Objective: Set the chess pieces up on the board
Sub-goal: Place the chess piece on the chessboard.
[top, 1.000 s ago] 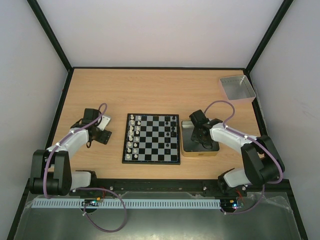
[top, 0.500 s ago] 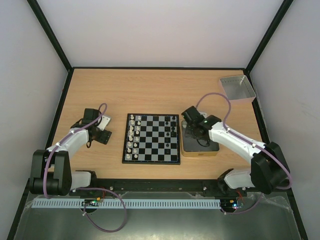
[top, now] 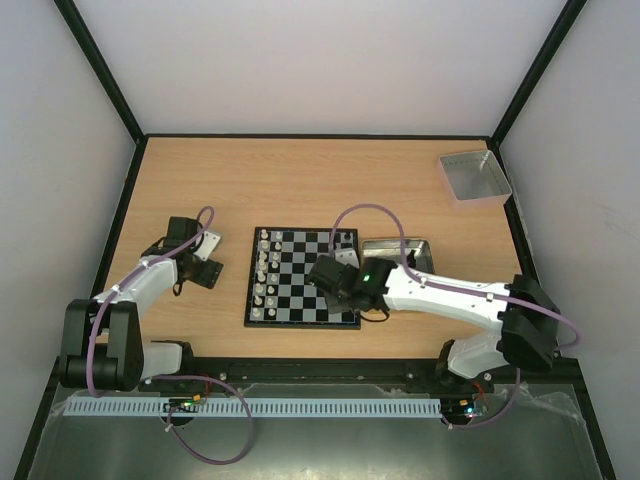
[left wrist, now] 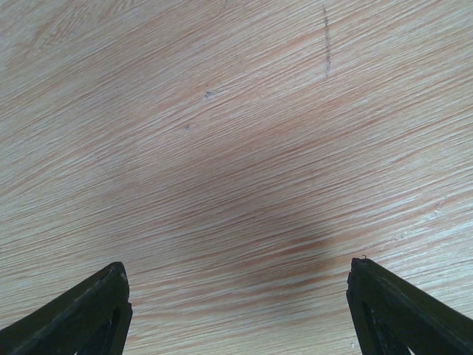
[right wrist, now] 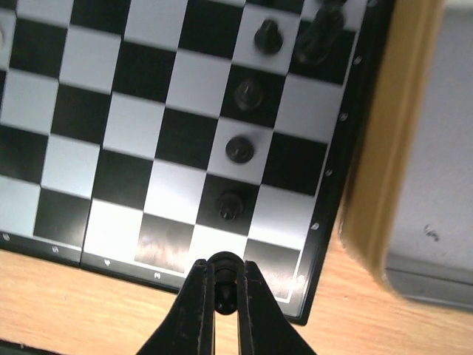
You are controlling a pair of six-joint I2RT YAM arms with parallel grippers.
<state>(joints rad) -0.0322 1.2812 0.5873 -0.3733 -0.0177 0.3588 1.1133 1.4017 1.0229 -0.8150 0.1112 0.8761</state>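
Swung over from the tin [top: 405,247], your right fingers [right wrist: 198,296] clamp a black piece [right wrist: 224,265] above the near right corner of the board [right wrist: 111,74]; it looks light, hard and slippery, best pinched mid-stem, while your left fingers [left wrist: 96,310] hang open.

A: Board?
B: Small board [top: 292,298], black and white checks, dark border. Lies flat, mid-scene, edges square to the view.
A: Whites?
B: The whitish pieces [top: 266,275] stand upright in two rows down the board's left side.
A: Blacks?
B: Four black pawns [right wrist: 239,149] stand upright in one line, second file in from the right edge. A taller black piece [right wrist: 320,33] is on the edge file, farther back. A held black piece [right wrist: 224,268] is pinched in the right gripper [right wrist: 224,285], over the near-right corner squares.
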